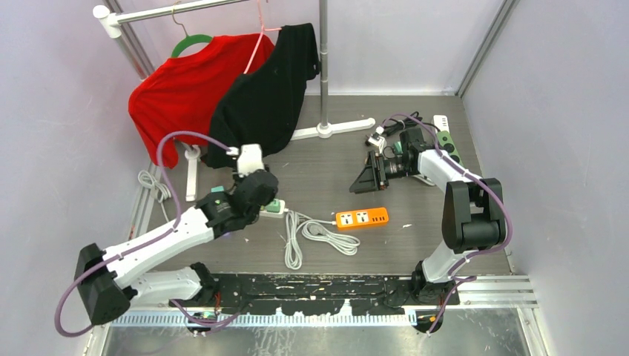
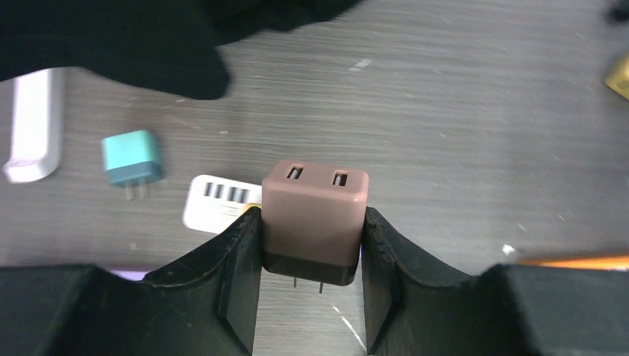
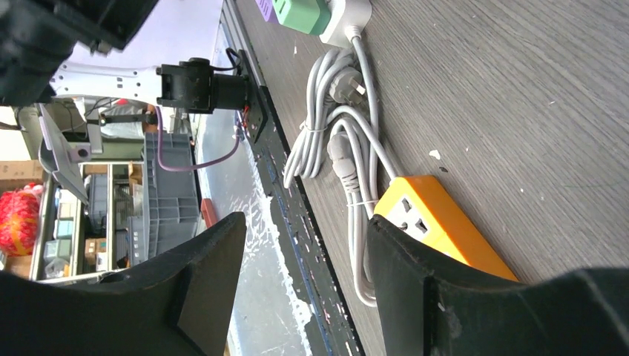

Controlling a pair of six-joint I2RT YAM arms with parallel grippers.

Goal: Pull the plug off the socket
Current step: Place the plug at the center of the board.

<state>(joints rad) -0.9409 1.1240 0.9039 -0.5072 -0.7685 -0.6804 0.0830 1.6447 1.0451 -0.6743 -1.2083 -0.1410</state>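
The left end effector (image 2: pixel 311 241) clamps the brown plug (image 2: pixel 314 211), prongs bare above the table (image 2: pixel 460 111) beside the white socket strip (image 1: pixel 276 211), so the pull looks done; the right end effector (image 3: pixel 304 274) gapes empty.

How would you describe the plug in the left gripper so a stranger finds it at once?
Follow the left arm to the left gripper. It clamps a brown plug with two USB slots. The teal plug nearby lies loose on the table.

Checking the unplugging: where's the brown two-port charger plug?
Left wrist view: brown plug clamped in the left gripper, above the grey table, right of a small teal plug.
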